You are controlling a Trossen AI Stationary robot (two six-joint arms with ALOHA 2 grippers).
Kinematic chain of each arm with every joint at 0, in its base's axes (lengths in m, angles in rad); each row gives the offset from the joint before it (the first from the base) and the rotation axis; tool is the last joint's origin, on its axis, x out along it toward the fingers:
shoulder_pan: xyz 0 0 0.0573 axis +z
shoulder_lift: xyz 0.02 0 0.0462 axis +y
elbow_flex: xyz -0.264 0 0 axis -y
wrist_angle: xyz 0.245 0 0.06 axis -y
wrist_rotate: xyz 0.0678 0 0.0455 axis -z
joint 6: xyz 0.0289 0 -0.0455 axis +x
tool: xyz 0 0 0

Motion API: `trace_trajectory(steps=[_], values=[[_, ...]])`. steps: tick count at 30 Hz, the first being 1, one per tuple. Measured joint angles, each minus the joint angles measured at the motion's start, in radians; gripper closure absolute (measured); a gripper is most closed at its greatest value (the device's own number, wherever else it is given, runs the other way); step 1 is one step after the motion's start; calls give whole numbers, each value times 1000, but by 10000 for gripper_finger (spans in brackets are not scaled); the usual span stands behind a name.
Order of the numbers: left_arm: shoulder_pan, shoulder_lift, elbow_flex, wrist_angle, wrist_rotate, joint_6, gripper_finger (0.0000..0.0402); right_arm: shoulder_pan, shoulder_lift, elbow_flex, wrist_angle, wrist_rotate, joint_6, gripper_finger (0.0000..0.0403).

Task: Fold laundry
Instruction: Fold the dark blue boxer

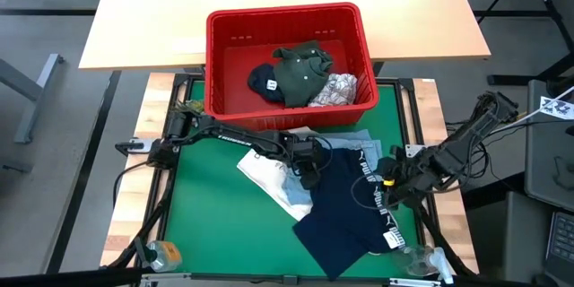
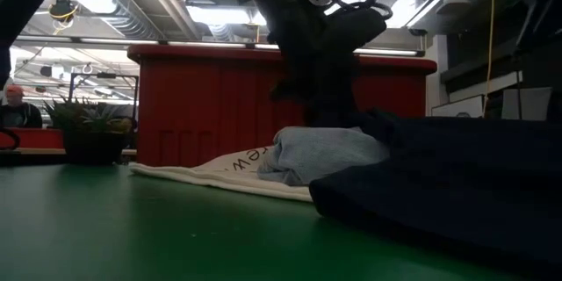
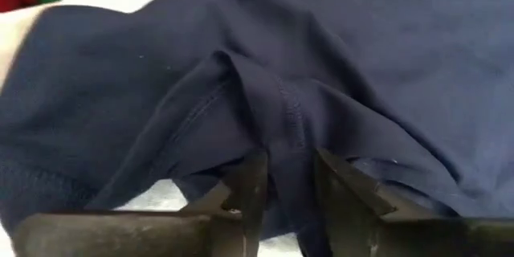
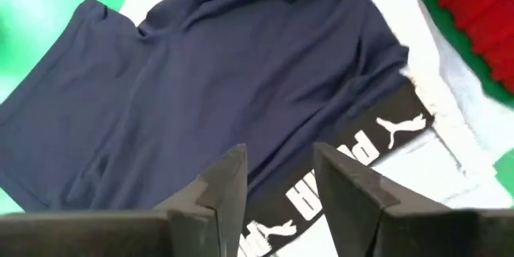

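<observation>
We are pinching navy shorts (image 1: 345, 211) fold mid-tabletop with left pincer (image 3: 281, 178); right pincer (image 4: 277, 173) hovering released over waistband. Nothing folded yet; garments waiting in red basket (image 1: 224, 63).

The tabletop (image 1: 206, 224) is a green mat with light wood showing along its edges. A navy blue garment (image 1: 345, 211) lies spread on it toward the right, beside a white tote bag (image 1: 269, 175) and a light blue denim piece (image 1: 354, 142). The red basket (image 1: 287, 54) sits at the far edge.
</observation>
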Motion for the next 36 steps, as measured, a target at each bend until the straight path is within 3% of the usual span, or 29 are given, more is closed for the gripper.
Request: trace_trajectory(steps=[8,14,23,31,36], values=[[-12,-11,0,-11,0,-4,394,-134,0,0,2,-1,-104,256],[-33,-32,0,-35,0,-4,398,-251,0,-20,4,-1,-168,256],[-91,-94,0,-151,-7,-28,400,-413,8,-184,53,-83,-211,256],[-137,-94,0,-210,-5,-33,401,-528,8,-335,367,-147,-338,256],[-156,-94,0,-256,-5,-38,401,-599,8,-358,374,-167,-341,256]])
